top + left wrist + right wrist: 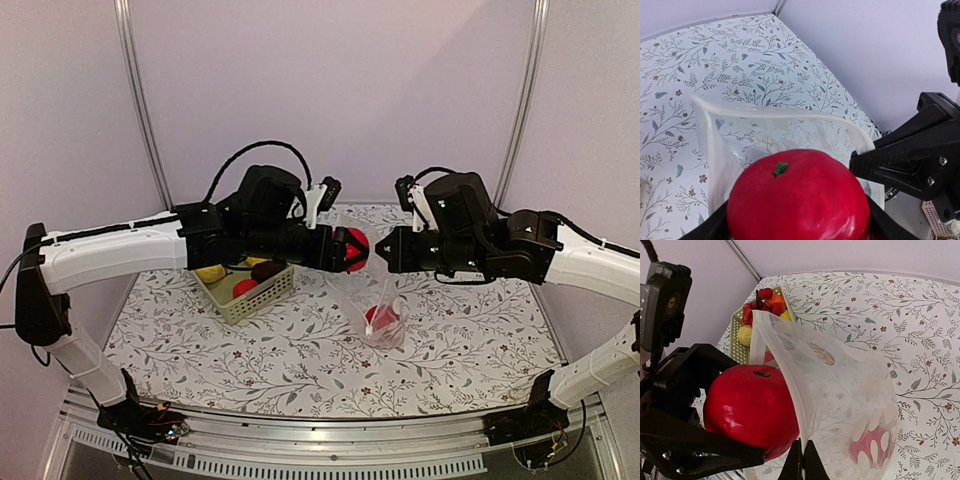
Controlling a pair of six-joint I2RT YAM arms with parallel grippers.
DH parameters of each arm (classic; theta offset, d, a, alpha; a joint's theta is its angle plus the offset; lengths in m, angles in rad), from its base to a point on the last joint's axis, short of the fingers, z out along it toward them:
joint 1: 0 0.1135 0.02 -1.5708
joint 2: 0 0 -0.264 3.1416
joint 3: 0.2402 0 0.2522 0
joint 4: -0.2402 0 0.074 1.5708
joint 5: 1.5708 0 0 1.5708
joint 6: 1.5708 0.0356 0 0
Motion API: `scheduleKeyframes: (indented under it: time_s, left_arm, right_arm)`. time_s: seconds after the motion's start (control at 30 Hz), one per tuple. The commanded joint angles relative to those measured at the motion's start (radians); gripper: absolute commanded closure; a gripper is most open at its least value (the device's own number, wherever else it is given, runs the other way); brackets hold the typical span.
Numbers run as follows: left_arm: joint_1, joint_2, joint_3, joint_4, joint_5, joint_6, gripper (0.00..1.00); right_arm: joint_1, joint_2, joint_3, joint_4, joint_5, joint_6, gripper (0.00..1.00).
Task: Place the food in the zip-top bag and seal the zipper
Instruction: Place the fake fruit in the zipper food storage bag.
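**Mid-table, fruit at the bag mouth.** Left gripper (pixel 346 250): jaws spread wide and clamped on a round red fruit (pixel 797 200), held in the air in the open mouth of the zip-top bag (pixel 380 312). Right gripper (pixel 802 462): jaws closed to a thin pinch on the bag's mouth edge, holding it up so that the bag hangs down to the table (pixel 470 350). The zipper (pixel 796 392) stands unsealed in an open loop. A red fruit (pixel 872 445) lies in the bag's bottom. Left of the bag, a pale green basket (pixel 262 298) holds a yellow fruit (pixel 745 334) and red ones
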Motion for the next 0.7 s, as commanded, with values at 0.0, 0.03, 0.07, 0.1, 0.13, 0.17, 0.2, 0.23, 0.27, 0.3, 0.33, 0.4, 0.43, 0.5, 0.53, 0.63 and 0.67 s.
scheduleKeyframes:
  time_s: [0.0, 0.03, 0.07, 0.1, 0.13, 0.17, 0.2, 0.23, 0.27, 0.3, 0.33, 0.4, 0.43, 0.5, 0.53, 0.63, 0.67]
  left_arm:
    - [-0.018, 0.039, 0.053, -0.107, -0.035, 0.031, 0.33]
    - [-0.02, 0.05, 0.063, -0.121, -0.037, 0.035, 0.31]
    - [-0.024, 0.058, 0.073, -0.135, -0.042, 0.041, 0.28]
    - [-0.027, 0.065, 0.083, -0.148, -0.05, 0.045, 0.24]
    - [-0.031, 0.07, 0.09, -0.157, -0.06, 0.049, 0.21]
    - [-0.033, 0.074, 0.095, -0.163, -0.065, 0.051, 0.17]
    - [-0.034, 0.076, 0.099, -0.166, -0.066, 0.055, 0.13]
    - [-0.036, 0.078, 0.102, -0.168, -0.066, 0.056, 0.1]
    - [-0.038, 0.08, 0.104, -0.168, -0.067, 0.058, 0.08]
    - [-0.039, 0.079, 0.104, -0.167, -0.067, 0.059, 0.06]
    - [-0.039, 0.078, 0.106, -0.166, -0.068, 0.061, 0.04]
    - [-0.04, 0.075, 0.106, -0.164, -0.077, 0.064, 0.01]
    - [-0.04, 0.073, 0.106, -0.162, -0.08, 0.064, 0.0]
    - [-0.041, 0.066, 0.105, -0.156, -0.079, 0.069, 0.01]
    - [-0.041, 0.06, 0.101, -0.147, -0.076, 0.075, 0.0]
    - [-0.041, 0.033, 0.083, -0.116, -0.058, 0.091, 0.0]
    - [-0.04, 0.019, 0.073, -0.1, -0.049, 0.095, 0.0]
  right_arm:
    - [0.005, -0.019, -0.004, 0.006, 0.021, -0.012, 1.0]
    - [0.005, -0.017, -0.004, 0.006, 0.021, -0.012, 1.0]
    - [0.005, -0.016, -0.004, 0.006, 0.02, -0.012, 1.0]
    - [0.006, -0.016, -0.005, 0.006, 0.019, -0.012, 1.0]
    - [0.006, -0.016, -0.005, 0.006, 0.02, -0.011, 1.0]
    - [0.005, -0.016, -0.007, 0.006, 0.02, -0.012, 1.0]
    - [0.006, -0.016, -0.008, 0.006, 0.019, -0.01, 1.0]
    - [0.005, -0.018, -0.01, 0.006, 0.019, -0.009, 1.0]
    - [0.006, -0.02, -0.012, 0.006, 0.021, -0.009, 1.0]
    - [0.005, -0.021, -0.013, 0.006, 0.022, -0.009, 1.0]
    - [0.006, -0.022, -0.014, 0.006, 0.023, -0.009, 1.0]
    - [0.005, -0.026, -0.018, 0.006, 0.026, -0.009, 1.0]
    - [0.005, -0.03, -0.019, 0.006, 0.027, -0.009, 1.0]
    - [0.006, -0.033, -0.023, 0.005, 0.028, -0.008, 1.0]
    - [0.006, -0.035, -0.024, 0.004, 0.03, -0.006, 1.0]
    - [0.006, -0.037, -0.029, 0.005, 0.033, -0.007, 1.0]
    - [0.005, -0.038, -0.03, 0.005, 0.036, -0.005, 1.0]
